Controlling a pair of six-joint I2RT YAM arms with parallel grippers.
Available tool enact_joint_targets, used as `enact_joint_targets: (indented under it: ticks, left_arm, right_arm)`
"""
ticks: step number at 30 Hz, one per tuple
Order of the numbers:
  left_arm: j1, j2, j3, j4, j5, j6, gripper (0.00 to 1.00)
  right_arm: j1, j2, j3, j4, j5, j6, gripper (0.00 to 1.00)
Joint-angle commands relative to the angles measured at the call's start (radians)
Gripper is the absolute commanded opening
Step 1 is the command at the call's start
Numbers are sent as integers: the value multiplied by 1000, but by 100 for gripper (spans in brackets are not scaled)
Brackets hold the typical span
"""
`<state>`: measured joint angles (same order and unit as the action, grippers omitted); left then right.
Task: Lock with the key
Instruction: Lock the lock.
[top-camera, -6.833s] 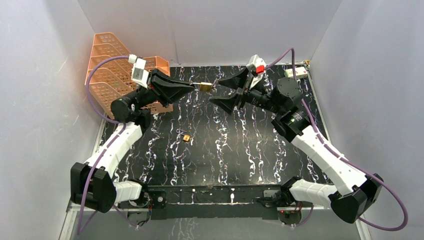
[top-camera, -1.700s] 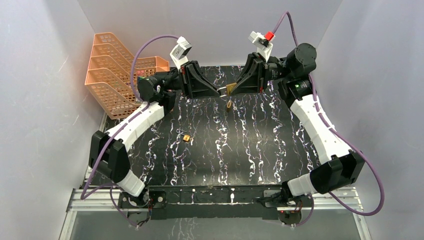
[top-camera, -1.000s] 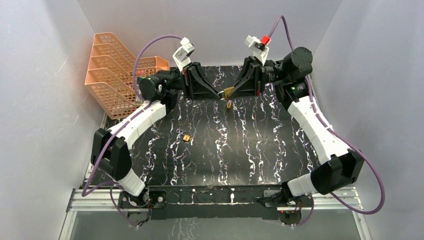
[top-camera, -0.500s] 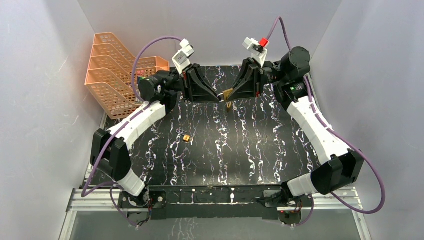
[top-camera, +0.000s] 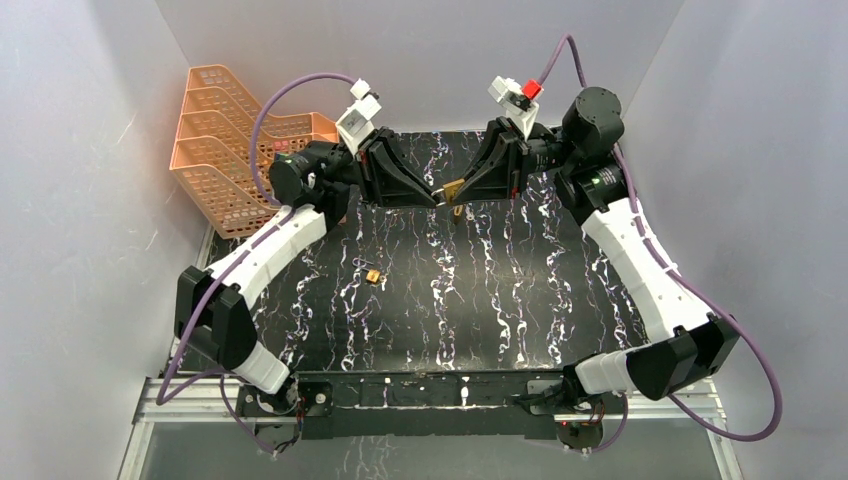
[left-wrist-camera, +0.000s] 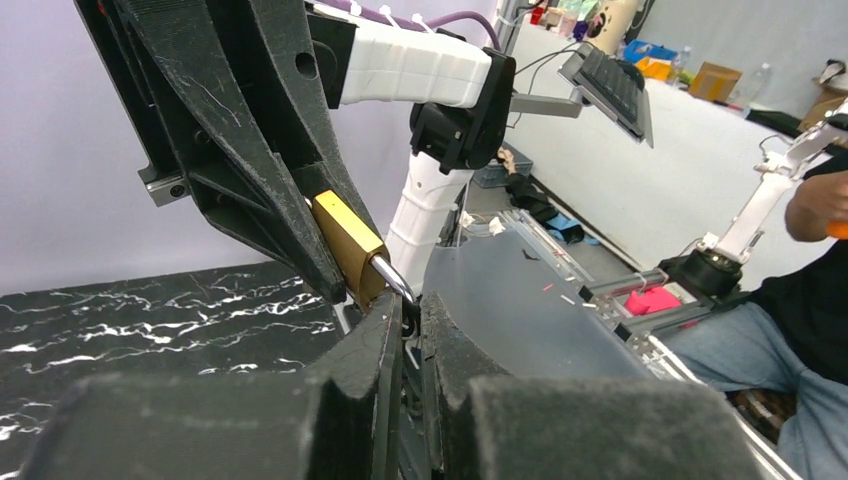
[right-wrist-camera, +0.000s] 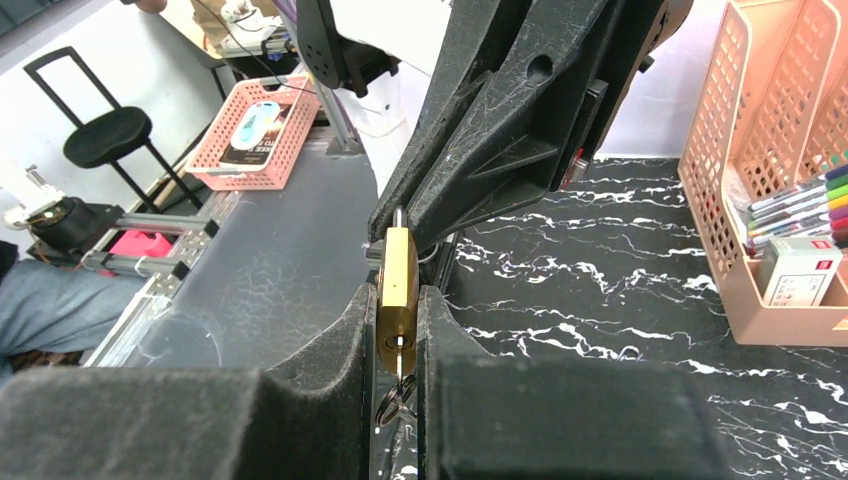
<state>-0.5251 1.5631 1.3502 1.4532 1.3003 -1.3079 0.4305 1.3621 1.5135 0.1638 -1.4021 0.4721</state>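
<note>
Padlock (right-wrist-camera: 397, 270) sat clamped in right tool (right-wrist-camera: 397, 302); left tool (left-wrist-camera: 408, 312), pinched shut on shackle (left-wrist-camera: 392, 279), likely required a straight inward push.

Padlock (right-wrist-camera: 398, 275) seen in polished brass, shackle (left-wrist-camera: 392, 280) in bright steel, tabletop (top-camera: 480, 290) finished in smooth white-veined black, organiser (top-camera: 215, 150) moulded in orange plastic mesh.

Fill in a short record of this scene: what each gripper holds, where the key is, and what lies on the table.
Right gripper: shut on padlock
Left gripper: shut on shackle
Key: in the keyhole, ring hanging below
Table: small brass item
Back left: orange trays
</note>
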Motion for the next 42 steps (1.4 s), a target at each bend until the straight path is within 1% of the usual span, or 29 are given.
enact_joint_targets:
  ticks: [1, 6, 7, 9, 11, 13, 19, 24, 32, 42]
  left_arm:
    - [-39, -32, -4, 70, -75, 114, 0]
    - [-34, -49, -8, 52, -69, 123, 0]
    - [-33, -50, -9, 50, -70, 126, 0]
    - [-31, -52, -11, 49, -71, 127, 0]
    - [-30, -54, -13, 47, -76, 127, 0]
    - [-31, -59, -14, 47, -78, 131, 0]
    - [-23, -70, -19, 39, -75, 139, 0]
    - [-14, -77, -32, 33, -72, 143, 0]
    - [15, -87, -85, 15, -73, 162, 0]
    - [45, -96, -107, 5, -83, 177, 0]
  right_arm:
    - [51, -18, 46, -37, 107, -23, 0]
    - [36, -20, 50, -34, 104, -16, 0]
    - [34, -20, 52, -32, 105, -14, 1]
    - [32, -20, 56, -32, 103, -13, 28]
    - [27, -22, 62, -33, 99, -13, 43]
    - [18, -26, 66, -35, 95, -13, 52]
    - [-26, -35, 71, -38, 71, -11, 70]
    - [-83, -46, 69, -33, 50, -1, 72]
    - [-135, -81, 38, 2, 36, 39, 72]
    - [-142, -139, -66, -1, 72, 49, 65]
